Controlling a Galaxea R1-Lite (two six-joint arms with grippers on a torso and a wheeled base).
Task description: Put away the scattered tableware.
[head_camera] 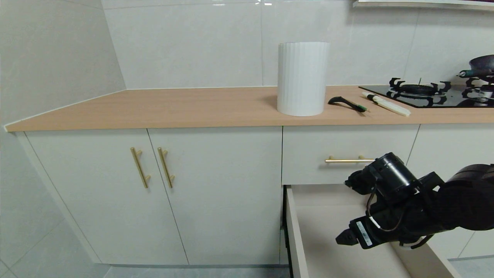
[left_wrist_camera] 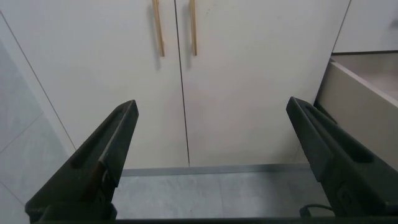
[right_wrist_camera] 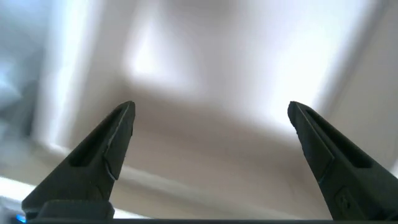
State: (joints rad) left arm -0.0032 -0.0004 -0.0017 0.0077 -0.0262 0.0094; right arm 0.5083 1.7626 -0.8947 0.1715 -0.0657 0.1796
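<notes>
Facing the pale double doors [head_camera: 154, 193] low on the left, the left gripper [left_wrist_camera: 211, 104] had its jaws spread wide with nothing between them, and the two gold handles [left_wrist_camera: 175, 28] of those doors stood upright side by side beyond it. A wooden counter [head_camera: 173, 108] ran along the top of the cabinets. Right of its middle stood a tall white ribbed canister [head_camera: 302, 79], upright. Just right of the canister lay a black utensil [head_camera: 347, 103], flat on the counter, and near it, apart, a longer white utensil [head_camera: 386, 104], also flat, next to the edge of a black stove [head_camera: 424, 96]. A dark pan [head_camera: 482, 63] sat on the stove's far right burner. Below the utensils, an upper drawer with a gold handle [head_camera: 349, 159] was closed, and the drawer [head_camera: 295, 231] beneath it was pulled out. The right gripper [right_wrist_camera: 211, 109] hung over that open drawer, its jaws wide apart and empty.
</notes>
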